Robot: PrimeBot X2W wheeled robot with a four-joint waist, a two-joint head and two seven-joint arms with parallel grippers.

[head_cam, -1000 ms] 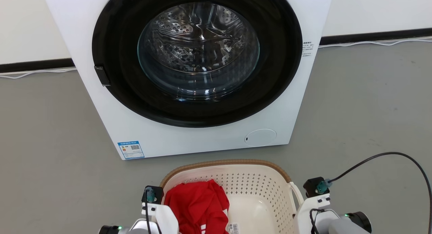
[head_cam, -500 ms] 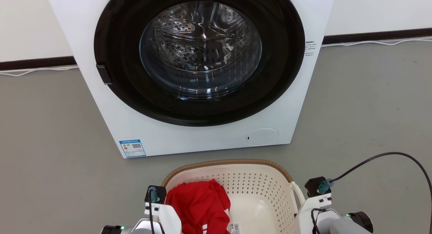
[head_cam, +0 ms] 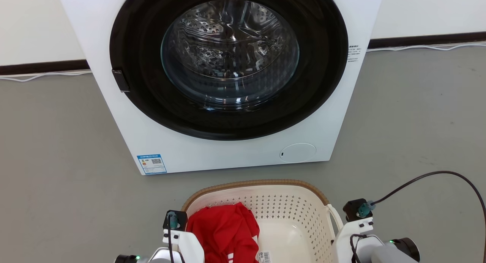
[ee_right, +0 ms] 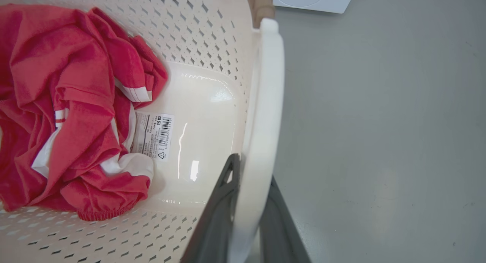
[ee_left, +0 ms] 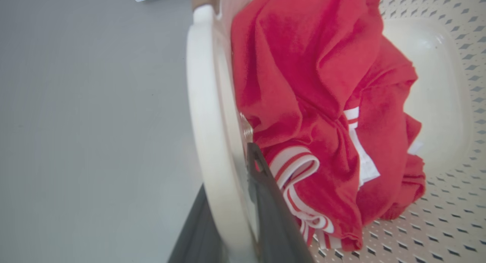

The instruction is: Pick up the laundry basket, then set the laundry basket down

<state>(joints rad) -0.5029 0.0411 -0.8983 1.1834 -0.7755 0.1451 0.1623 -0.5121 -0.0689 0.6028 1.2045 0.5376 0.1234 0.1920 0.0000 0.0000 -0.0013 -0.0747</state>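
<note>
left pincer: clamped on left handle of laundry basket | right pincer: clamped on right handle | red shirt inside

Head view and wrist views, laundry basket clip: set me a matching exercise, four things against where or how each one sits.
Things:
1. red garment
2. barcode sticker
3. right gripper
4. washing machine

Places or states:
a. one finger on each side of a white loop handle
b. on the grey floor, beyond the laundry basket
c. flat on the basket's bottom
d. heaped in the basket's left half

Pairs: 1-d, 2-c, 3-a, 4-b.
</note>
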